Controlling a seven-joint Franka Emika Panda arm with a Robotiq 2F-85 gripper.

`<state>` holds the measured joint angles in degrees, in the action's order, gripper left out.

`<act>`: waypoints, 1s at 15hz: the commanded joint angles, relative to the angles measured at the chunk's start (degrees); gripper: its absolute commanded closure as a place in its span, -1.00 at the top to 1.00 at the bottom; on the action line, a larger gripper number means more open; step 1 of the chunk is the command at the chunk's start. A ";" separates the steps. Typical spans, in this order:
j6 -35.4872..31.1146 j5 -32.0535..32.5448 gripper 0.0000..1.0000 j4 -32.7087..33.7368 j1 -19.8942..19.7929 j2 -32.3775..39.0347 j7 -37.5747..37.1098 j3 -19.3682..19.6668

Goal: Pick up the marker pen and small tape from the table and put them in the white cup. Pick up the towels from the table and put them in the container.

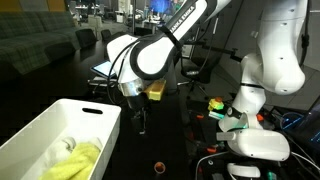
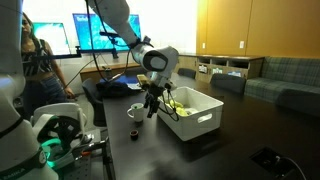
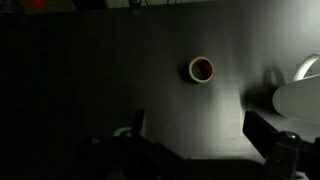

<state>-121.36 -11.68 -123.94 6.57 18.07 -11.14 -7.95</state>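
Arm reaches over the dark table (image 1: 175, 150), gripper (image 1: 139, 120) pointing down, hanging above the surface w/o touching it. In the wrist view the gripper (image 3: 197, 125) has its jaws spread as wide as they go; only bare tabletop shows between the two fingers (image 3: 262, 132). Nothing held.

Small tape (image 3: 201, 69): lies flat on the table, ahead of the open jaws, apart from both fingers. In both exterior views it sits alone on the table, near side of the gripper (image 1: 157, 167) (image 2: 133, 131).

White cup (image 2: 136, 109): stands upright on the table, left of the gripper and beyond the tape. Contents can't be made out. A white shape at the right edge of the wrist view is prob. the same cup, too cropped to be sure.

Container (image 1: 60, 125): out of sight in the wrist view; in an exterior view (image 2: 200, 122) it is right of the arm.

Towels: yellow-green one (image 1: 78, 160) (image 2: 176, 103) lies crumpled inside the container. A paler cloth (image 1: 62, 147) lies next to it, inside too.
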 commanded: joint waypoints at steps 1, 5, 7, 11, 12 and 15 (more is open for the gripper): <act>-3.06 -1.42 1.00 -1.10 0.11 0.22 1.56 0.31; -2.66 -1.53 1.00 -1.13 -0.11 1.22 3.46 -0.04; -0.81 -1.86 1.00 -0.60 -0.31 2.02 3.97 -0.11; 0.94 -2.41 1.00 -0.03 -0.52 3.32 5.96 -0.36; 1.28 -2.65 1.00 0.04 -0.57 3.61 6.48 -0.44; -4.64 -2.99 1.00 -0.83 0.95 9.88 8.39 -1.31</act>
<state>-120.78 -12.86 -124.81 6.57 21.60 -5.66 -8.01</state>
